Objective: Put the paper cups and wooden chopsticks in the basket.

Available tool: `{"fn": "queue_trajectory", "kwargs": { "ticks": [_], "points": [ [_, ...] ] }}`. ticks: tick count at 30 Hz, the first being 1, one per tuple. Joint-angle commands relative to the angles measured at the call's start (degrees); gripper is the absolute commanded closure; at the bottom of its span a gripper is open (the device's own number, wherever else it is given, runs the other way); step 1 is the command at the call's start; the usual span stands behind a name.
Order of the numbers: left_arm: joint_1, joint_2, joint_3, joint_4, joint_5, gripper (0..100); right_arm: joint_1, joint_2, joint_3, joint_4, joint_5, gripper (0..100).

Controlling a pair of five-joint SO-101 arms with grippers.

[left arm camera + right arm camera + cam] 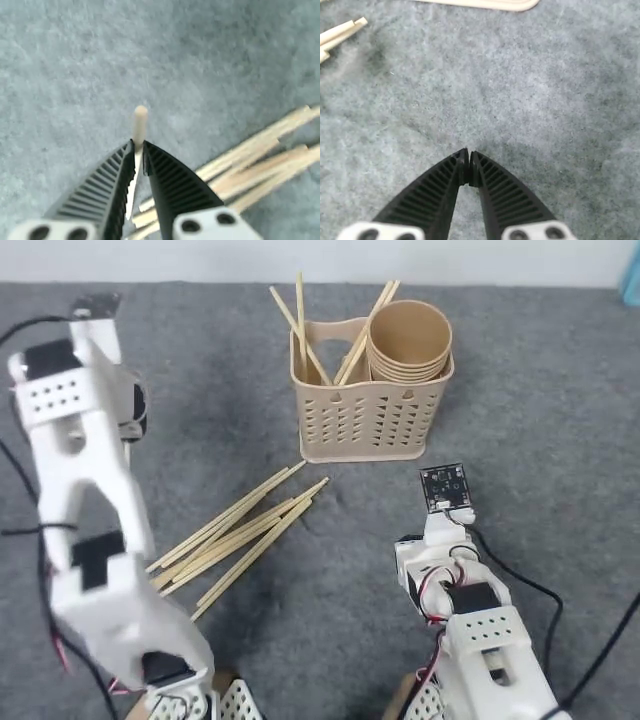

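A beige slotted basket (pixel 365 415) stands at the back of the grey mat, holding a stack of paper cups (pixel 410 340) and several wooden chopsticks (pixel 312 335). More chopsticks lie in a loose pile (pixel 240 530) on the mat in front of it. My left gripper (pixel 138 145) is shut on one chopstick (pixel 139 119), whose rounded end sticks out past the fingertips, with the pile (pixel 260 160) just beside it. My right gripper (pixel 469 152) is shut with nothing in it, low over bare mat in front of the basket's base (pixel 485 4).
The left arm (pixel 90 540) stretches along the left side of the mat. The right arm (pixel 465 620) stands at the front right, its wrist camera (pixel 445 487) facing the basket. Two chopstick ends (pixel 340 32) lie off to the side of the right gripper.
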Motion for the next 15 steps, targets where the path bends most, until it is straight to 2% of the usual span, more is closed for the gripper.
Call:
{"fn": "queue_trajectory", "kwargs": {
  "ticks": [1, 7, 11, 15],
  "points": [
    [1.5, -16.1, 10.8, -5.7, 0.7, 99, 0.7, -1.5, -0.4, -1.6, 1.2, 97.6],
    [3.9, -37.5, 25.0, -19.1, 2.6, 99, 0.7, -1.5, -0.4, -1.6, 1.2, 97.6],
    [5.7, -47.5, 27.1, -24.3, 8.4, 99, 0.7, -1.5, -0.4, -1.5, 1.2, 97.6],
    [8.2, -53.5, 27.4, -28.6, 9.1, 99, 0.7, -1.5, -0.4, -1.5, 1.2, 97.6]
  ]
}}
